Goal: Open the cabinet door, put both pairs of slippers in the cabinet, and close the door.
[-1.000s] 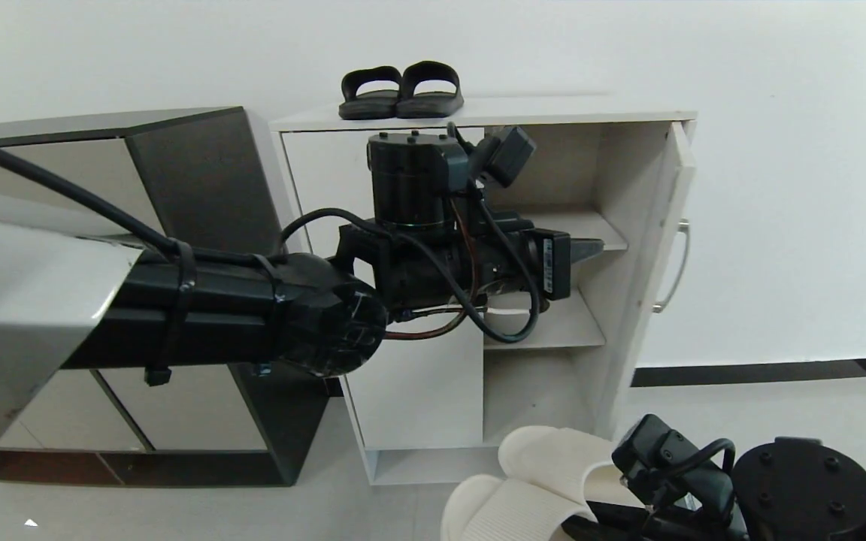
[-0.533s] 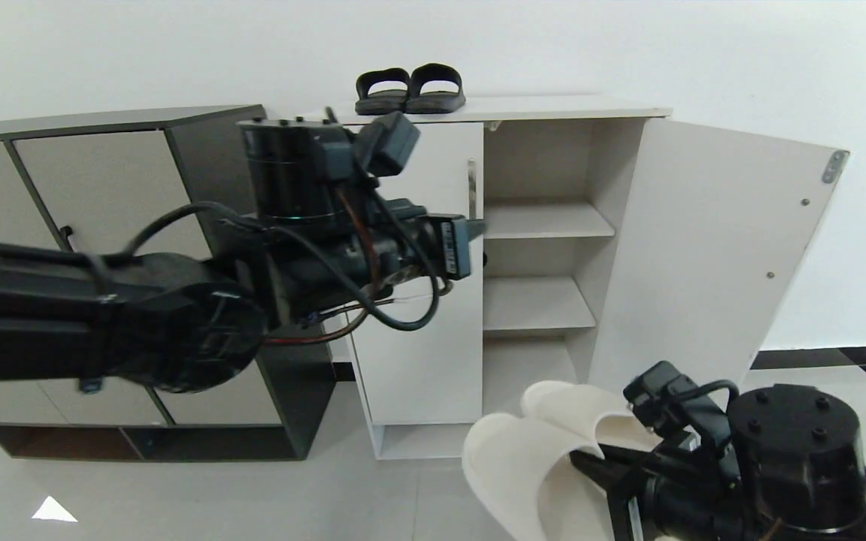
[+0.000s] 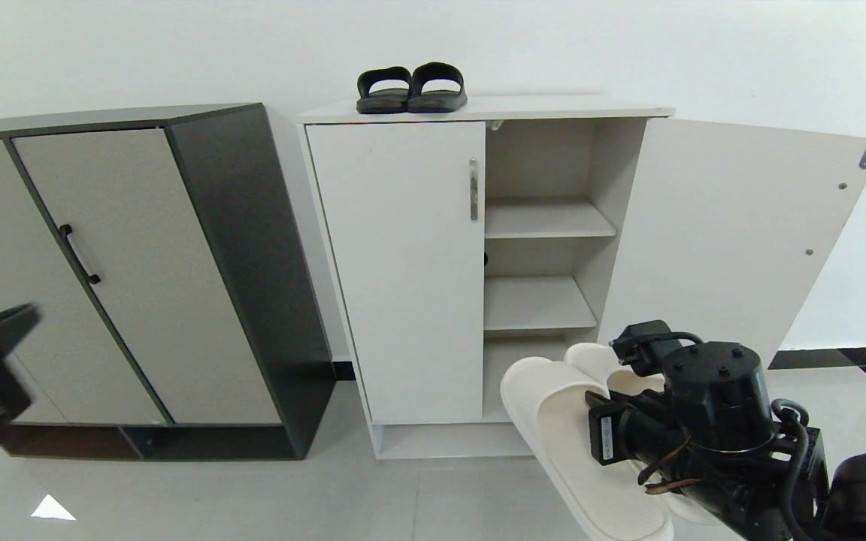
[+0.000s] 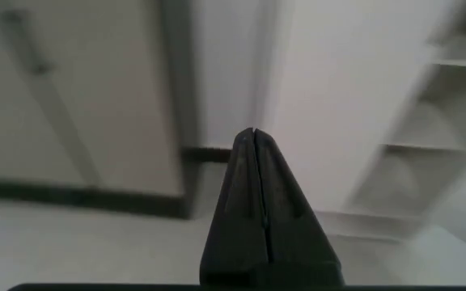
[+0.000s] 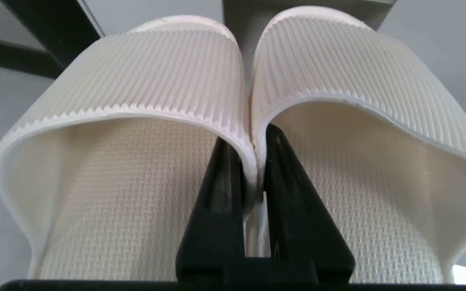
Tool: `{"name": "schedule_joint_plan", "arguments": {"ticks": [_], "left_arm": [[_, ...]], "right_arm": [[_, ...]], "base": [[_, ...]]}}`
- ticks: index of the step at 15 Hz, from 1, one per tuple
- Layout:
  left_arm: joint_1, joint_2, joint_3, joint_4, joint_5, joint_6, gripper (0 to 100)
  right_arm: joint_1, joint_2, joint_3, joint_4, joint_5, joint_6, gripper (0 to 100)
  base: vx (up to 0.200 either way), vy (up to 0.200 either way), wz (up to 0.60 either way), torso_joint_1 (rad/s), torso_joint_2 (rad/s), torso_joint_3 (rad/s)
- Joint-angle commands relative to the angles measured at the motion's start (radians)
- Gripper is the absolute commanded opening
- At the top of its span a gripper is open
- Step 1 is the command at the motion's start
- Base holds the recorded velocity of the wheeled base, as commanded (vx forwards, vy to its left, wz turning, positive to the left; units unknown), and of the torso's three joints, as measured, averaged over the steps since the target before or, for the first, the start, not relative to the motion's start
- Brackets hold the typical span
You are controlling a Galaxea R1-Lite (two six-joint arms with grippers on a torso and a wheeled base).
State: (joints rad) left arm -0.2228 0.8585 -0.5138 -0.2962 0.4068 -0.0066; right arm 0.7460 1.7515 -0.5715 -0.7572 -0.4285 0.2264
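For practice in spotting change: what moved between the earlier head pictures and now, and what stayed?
The left gripper drew back from the cabinet to the view's left edge. The right door swung wide open. The right gripper carried the white slippers toward the cabinet, still low. The black slippers stayed on top.

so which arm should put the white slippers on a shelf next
Right. The right gripper is shut on the white slippers, low in front of the open white cabinet. The left gripper is shut and empty, off by the dark cabinet.
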Motion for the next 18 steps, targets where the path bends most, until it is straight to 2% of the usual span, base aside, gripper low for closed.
{"name": "schedule_joint_plan", "arguments": {"ticks": [1, 2, 3, 4, 5, 6, 7, 8, 9, 10, 12, 14, 18], "left_arm": [[0.292, -0.717, 0.281, 0.364, -0.052, 0.045, 0], [0.292, -0.776, 0.317, 0.384, -0.086, 0.054, 0], [0.244, -0.806, 0.422, 0.275, -0.123, 0.048, 0], [0.214, -0.857, 0.509, 0.193, -0.2, 0.053, 0], [0.224, -0.859, 0.514, 0.265, -0.318, 0.042, 0], [0.224, -0.859, 0.512, 0.31, -0.333, 0.034, 0], [0.224, -0.859, 0.512, 0.295, -0.356, 0.04, 0], [0.224, -0.859, 0.512, 0.298, -0.424, 0.051, 0], [0.224, -0.857, 0.512, 0.298, -0.441, 0.062, 0], [0.224, -0.859, 0.512, 0.298, -0.439, 0.056, 0], [0.224, -0.857, 0.512, 0.298, -0.433, 0.022, 0], [0.224, -0.857, 0.512, 0.298, -0.433, 0.017, 0], [0.224, -0.857, 0.512, 0.298, -0.433, 0.019, 0]], "right_arm": [[0.0, -0.003, 0.001, -0.001, -0.003, -0.001, 0], [0.0, -0.004, 0.001, -0.001, -0.003, -0.001, 0], [-0.002, -0.004, 0.002, -0.001, -0.001, 0.001, 0], [-0.002, 0.0, 0.004, -0.001, -0.001, 0.002, 0], [0.0, 0.003, 0.004, -0.001, 0.004, 0.004, 0], [0.0, 0.006, 0.005, -0.001, 0.004, 0.005, 0], [0.0, 0.01, 0.007, -0.002, 0.007, 0.007, 0], [0.0, 0.011, 0.005, -0.004, 0.007, 0.005, 0], [0.001, 0.011, 0.005, -0.004, 0.01, 0.007, 0], [0.001, 0.017, 0.004, -0.004, 0.013, 0.007, 0], [0.006, 0.025, 0.002, -0.011, 0.013, 0.007, 0], [0.013, 0.026, 0.001, -0.02, 0.011, 0.004, 0], [0.018, 0.02, 0.002, -0.02, 0.007, 0.002, 0]], "base": [[0.0, 0.0, 0.0, 0.0, 0.0, 0.0], [0.0, 0.0, 0.0, 0.0, 0.0, 0.0], [0.0, 0.0, 0.0, 0.0, 0.0, 0.0], [0.0, 0.0, 0.0, 0.0, 0.0, 0.0], [0.0, 0.0, 0.0, 0.0, 0.0, 0.0], [0.0, 0.0, 0.0, 0.0, 0.0, 0.0], [0.0, 0.0, 0.0, 0.0, 0.0, 0.0], [0.0, 0.0, 0.0, 0.0, 0.0, 0.0], [0.0, 0.0, 0.0, 0.0, 0.0, 0.0], [0.0, 0.0, 0.0, 0.0, 0.0, 0.0], [0.0, 0.0, 0.0, 0.0, 0.0, 0.0], [0.0, 0.0, 0.0, 0.0, 0.0, 0.0], [0.2, 0.2, 0.0, 0.001, 0.0, 0.001]]}}
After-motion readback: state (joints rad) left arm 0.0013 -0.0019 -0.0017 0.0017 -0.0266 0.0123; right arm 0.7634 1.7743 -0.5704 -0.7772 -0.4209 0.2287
